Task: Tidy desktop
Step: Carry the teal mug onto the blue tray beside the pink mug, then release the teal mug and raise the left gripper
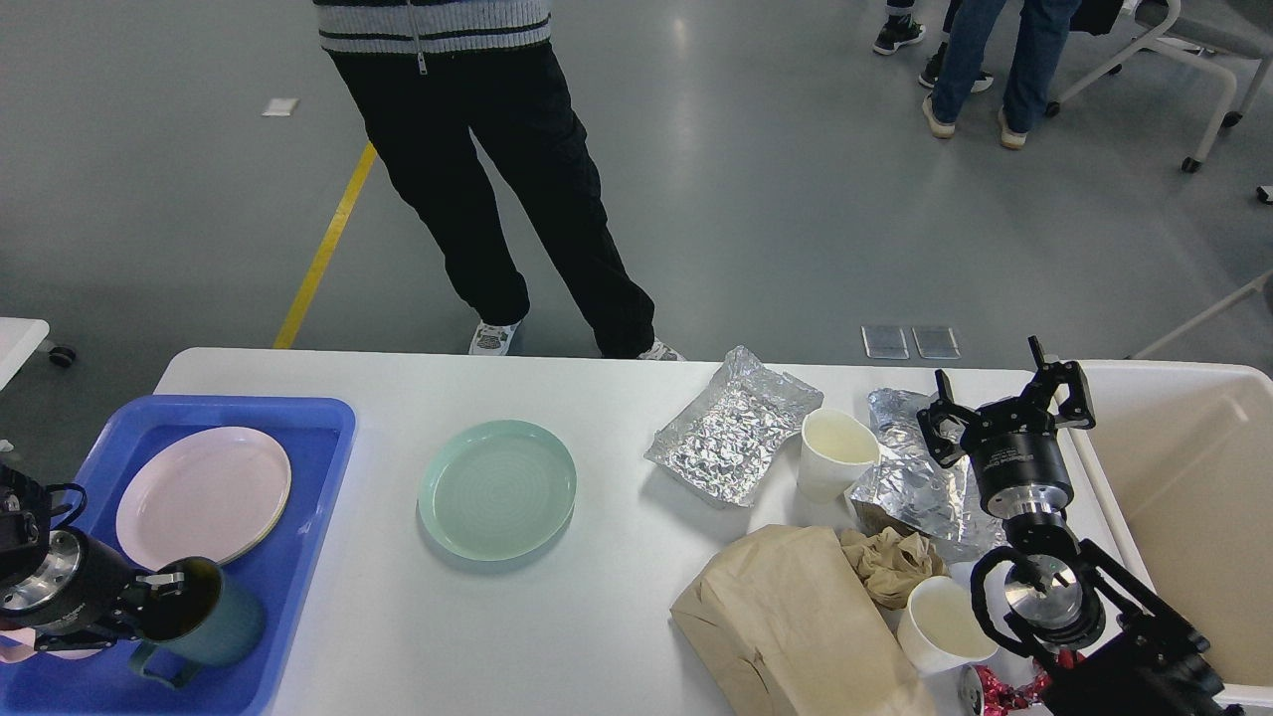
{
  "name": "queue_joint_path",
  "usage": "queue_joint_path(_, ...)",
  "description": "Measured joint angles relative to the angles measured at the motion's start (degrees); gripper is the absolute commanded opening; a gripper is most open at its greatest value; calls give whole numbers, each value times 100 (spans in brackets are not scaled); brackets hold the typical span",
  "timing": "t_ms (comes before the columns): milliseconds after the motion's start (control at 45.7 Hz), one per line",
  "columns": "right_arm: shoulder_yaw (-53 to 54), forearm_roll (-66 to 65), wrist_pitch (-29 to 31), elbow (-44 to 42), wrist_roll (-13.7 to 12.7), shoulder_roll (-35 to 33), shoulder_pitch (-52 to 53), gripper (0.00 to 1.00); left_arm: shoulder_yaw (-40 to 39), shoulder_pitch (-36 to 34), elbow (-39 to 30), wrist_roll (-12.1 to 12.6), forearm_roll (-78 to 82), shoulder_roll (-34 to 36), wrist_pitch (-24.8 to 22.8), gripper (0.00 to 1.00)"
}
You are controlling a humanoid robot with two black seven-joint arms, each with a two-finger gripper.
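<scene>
The white desktop [398,617] holds a pale green plate [497,489] near its middle. On its right lie a foil tray [734,428], crumpled foil [907,479], two white paper cups [835,452] [945,622], a brown paper bag [796,626] and a crumpled brown napkin [890,562]. At the lower left my left gripper [149,597] is shut on the rim of a dark teal mug [209,626], low over the blue tray [239,406]. That tray also carries a pink plate [204,495]. My right gripper [1006,403] stands open above the crumpled foil, holding nothing.
A deep cream bin [1183,477] stands at the table's right end. A red shiny wrapper [1004,688] lies by my right arm at the front edge. A person's legs [497,199] stand just behind the table's far edge.
</scene>
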Motion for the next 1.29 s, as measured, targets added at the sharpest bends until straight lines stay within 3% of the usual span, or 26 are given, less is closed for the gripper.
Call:
queue_joint_path(416,0,-2,0,0,7,-4,0,100,61,-138,-241,-37,0,101,30,96)
queue_joint_path(920,0,-3,0,2,1,3,0,100,745,-1567,-1219,-66,-10,618,-185,96)
queue_joint_path(1095,0,1,0,2,1,5,0,100,1417,-2655,-1886,-10,-32,533,-416,96)
queue_joint_path(1292,0,0,0,1,5,-2,0,100,2149,-4526,-2908,-4,-223,23,-1015,96)
